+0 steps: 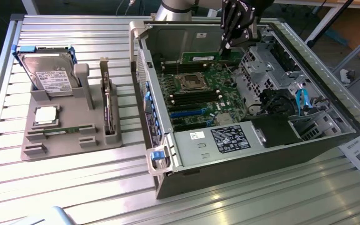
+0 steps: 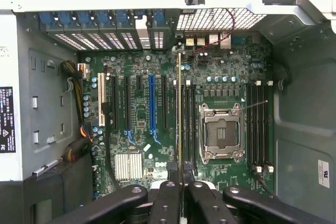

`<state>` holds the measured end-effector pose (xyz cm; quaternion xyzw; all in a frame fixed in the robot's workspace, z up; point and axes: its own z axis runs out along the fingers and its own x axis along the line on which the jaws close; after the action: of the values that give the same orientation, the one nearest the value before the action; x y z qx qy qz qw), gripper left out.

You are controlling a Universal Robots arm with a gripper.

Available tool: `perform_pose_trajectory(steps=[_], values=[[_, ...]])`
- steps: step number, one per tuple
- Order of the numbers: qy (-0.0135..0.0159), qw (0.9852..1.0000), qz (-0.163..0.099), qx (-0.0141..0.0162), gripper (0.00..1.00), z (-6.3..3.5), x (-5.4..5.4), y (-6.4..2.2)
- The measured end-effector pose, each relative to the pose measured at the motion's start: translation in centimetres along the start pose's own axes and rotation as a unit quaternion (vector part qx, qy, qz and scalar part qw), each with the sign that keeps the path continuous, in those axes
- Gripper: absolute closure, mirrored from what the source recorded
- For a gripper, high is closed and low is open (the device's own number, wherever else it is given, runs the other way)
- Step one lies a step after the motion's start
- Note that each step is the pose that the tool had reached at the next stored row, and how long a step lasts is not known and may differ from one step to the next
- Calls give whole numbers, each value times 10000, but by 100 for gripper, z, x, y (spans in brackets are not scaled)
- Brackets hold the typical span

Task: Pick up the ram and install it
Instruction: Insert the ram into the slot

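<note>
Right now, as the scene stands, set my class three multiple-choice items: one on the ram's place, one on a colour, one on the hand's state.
1. Where is the ram? A on the grey holder; B inside the computer case; C on the table.
2. The frame round the hard drive is: A blue; B red; C yellow.
3. The hand is: A open; B shut on the hard drive; C shut on the ram.
Key: B, it hangs over the motherboard; A, blue rails flank it; C, its fingers pinch the stick.
</note>
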<state>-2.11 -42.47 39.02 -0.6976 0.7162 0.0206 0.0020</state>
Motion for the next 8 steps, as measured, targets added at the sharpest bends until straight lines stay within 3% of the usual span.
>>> perform_pose_trajectory(steps=[8], values=[[0, 10000, 0, 0, 88, 0, 0, 0]])
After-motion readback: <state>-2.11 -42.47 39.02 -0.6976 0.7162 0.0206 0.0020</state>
